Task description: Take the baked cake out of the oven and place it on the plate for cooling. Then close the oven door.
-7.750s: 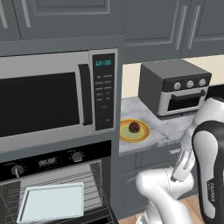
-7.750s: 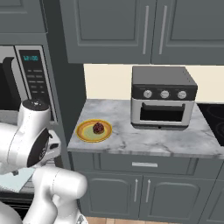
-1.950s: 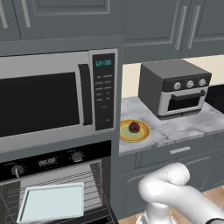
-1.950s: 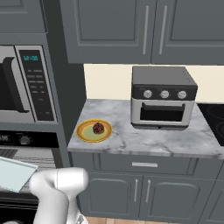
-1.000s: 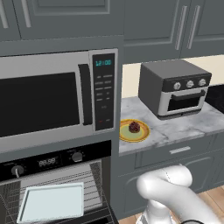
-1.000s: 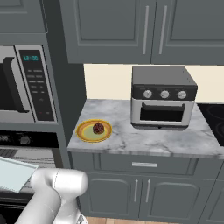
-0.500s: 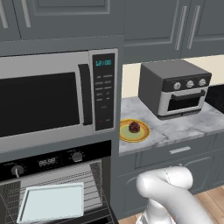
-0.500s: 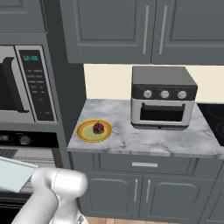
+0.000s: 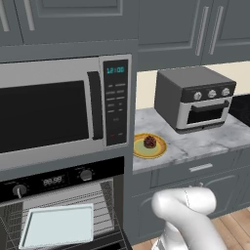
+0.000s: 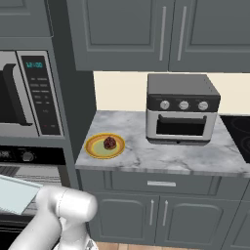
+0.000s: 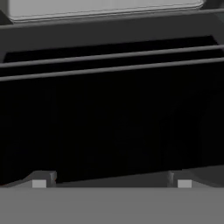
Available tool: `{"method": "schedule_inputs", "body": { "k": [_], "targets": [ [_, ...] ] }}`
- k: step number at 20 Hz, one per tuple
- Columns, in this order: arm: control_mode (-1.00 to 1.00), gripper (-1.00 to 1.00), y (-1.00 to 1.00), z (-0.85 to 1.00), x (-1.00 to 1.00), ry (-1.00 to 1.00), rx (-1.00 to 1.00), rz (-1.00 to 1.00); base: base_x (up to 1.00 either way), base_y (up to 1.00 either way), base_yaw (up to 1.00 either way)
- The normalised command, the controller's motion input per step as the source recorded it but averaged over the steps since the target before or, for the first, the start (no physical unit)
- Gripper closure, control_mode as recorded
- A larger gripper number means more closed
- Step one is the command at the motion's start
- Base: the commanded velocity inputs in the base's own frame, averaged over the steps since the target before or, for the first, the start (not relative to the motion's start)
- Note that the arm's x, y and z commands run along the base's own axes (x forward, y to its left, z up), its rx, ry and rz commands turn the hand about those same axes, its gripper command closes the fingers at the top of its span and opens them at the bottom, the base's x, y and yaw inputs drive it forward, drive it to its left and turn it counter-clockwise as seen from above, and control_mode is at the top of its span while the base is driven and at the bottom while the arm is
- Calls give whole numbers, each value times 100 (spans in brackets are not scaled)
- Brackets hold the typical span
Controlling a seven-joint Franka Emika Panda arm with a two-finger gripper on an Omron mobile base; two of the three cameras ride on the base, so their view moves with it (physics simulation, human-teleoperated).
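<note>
The baked cake (image 9: 150,142) (image 10: 110,143), small and dark reddish-brown, sits on the yellow-rimmed plate (image 9: 158,152) (image 10: 93,149) at the counter's left end. The oven (image 9: 53,180) (image 10: 24,156) stands open below the microwave, its wire racks (image 11: 109,57) visible in the dark cavity. The oven door itself I cannot make out. My gripper (image 11: 111,183) is open, its fingertips (image 11: 39,182) wide apart with nothing between them. It is low, facing into the oven cavity beneath the racks.
A pale blue-grey baking tray (image 9: 56,224) (image 10: 12,193) (image 11: 100,6) lies on the upper rack. The silver microwave (image 9: 49,112) is above the oven. A grey toaster oven (image 9: 195,97) (image 10: 181,107) stands on the marble counter (image 9: 205,141), with a black cooktop (image 10: 239,127) at the far right.
The arm has folded down from beside the counter to low in front of the oven. Over the last second only its white elbow shifts slightly; the cake stays on the plate.
</note>
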Motion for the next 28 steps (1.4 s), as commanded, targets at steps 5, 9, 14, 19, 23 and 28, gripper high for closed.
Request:
{"method": "schedule_inputs", "body": {
  "k": [5, 9, 14, 19, 23, 28],
  "targets": [
    [-100, -100, 12, -32, 38, 0, 0, 0, 0, 0, 0],
    [-100, -100, 12, -27, 44, 0, 0, 0, 0, 0, 0],
    [-100, -100, 12, -23, 48, -1, 0, 0, 0, 0, 0],
    [-100, -100, 14, -38, 37, -5, 0, 0, 0, 0, 0],
    [-100, -100, 13, -33, 43, -5, 0, 0, 0, 0, 0],
    [-100, -100, 9, -11, 54, -5, 0, 0, 0, 0, 0]
  ]
}}
